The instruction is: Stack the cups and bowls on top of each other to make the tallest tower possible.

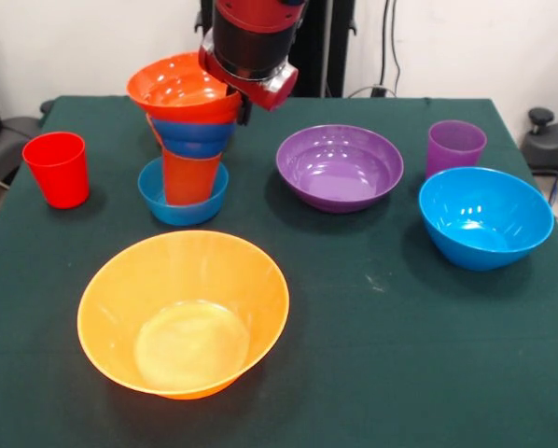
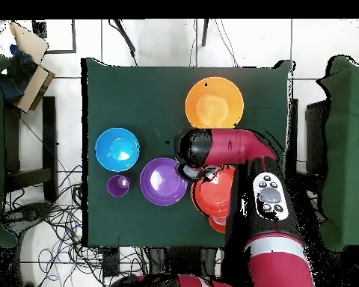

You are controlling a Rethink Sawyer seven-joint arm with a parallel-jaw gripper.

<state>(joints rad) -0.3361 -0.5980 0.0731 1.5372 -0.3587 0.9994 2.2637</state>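
Note:
A stack stands at the back left: a small light blue bowl [image 1: 158,198] at the bottom, an orange-red cup [image 1: 190,175] in it, a dark blue bowl [image 1: 193,133] on that, and a tilted red-orange bowl [image 1: 179,89] on top. My gripper [image 1: 244,107] is at that top bowl's right rim, mostly hidden under the arm's wrist. From overhead the arm covers part of the red-orange bowl [image 2: 211,196]. A red cup [image 1: 57,168] stands alone at the far left. The big yellow-orange bowl [image 1: 183,313] sits empty at the front.
A purple bowl [image 1: 340,166], a purple cup [image 1: 455,147] and a large light blue bowl [image 1: 485,217] stand to the right on the dark green table cloth [image 1: 372,364]. Overhead they show as the purple bowl [image 2: 163,181], purple cup [image 2: 118,184] and light blue bowl [image 2: 117,149].

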